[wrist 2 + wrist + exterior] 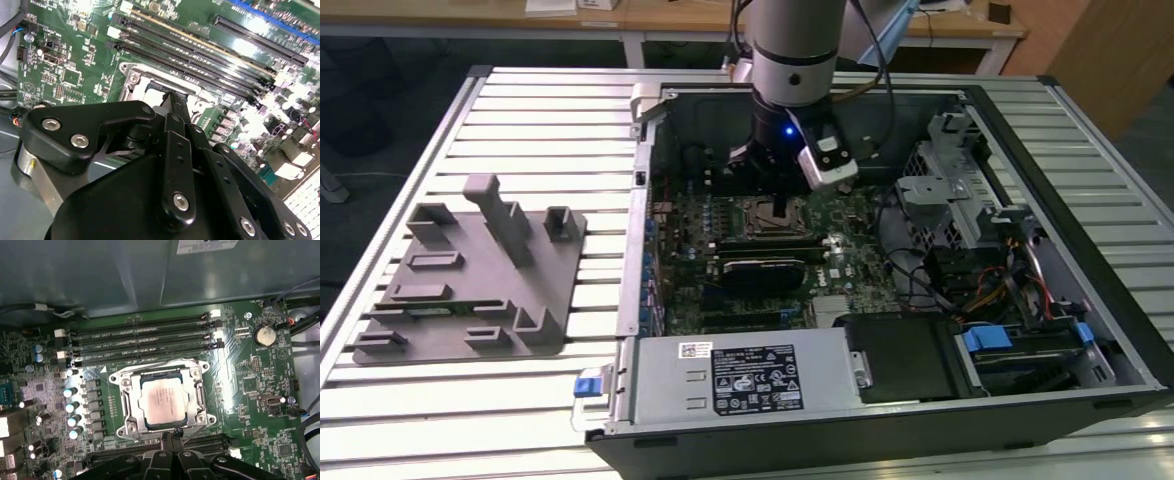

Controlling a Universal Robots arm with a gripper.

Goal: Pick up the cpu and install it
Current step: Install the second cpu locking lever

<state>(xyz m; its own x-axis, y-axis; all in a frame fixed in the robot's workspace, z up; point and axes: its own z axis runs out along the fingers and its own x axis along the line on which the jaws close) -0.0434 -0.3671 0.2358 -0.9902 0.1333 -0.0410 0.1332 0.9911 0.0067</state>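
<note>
Gripper (174, 440) fingers nearest the lens, open or closed can't tell; cpu (163, 401) sits in socket (161, 400), 12 o'clock just beyond the tips.

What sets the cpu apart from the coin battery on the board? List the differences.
The cpu is square; the coin battery is round. The cpu is clearly larger than the coin battery. The cpu sits inside the metal socket frame; the coin battery sits apart from it, nearer the board's edge. Both are silvery and lie flat on the green board.
</note>
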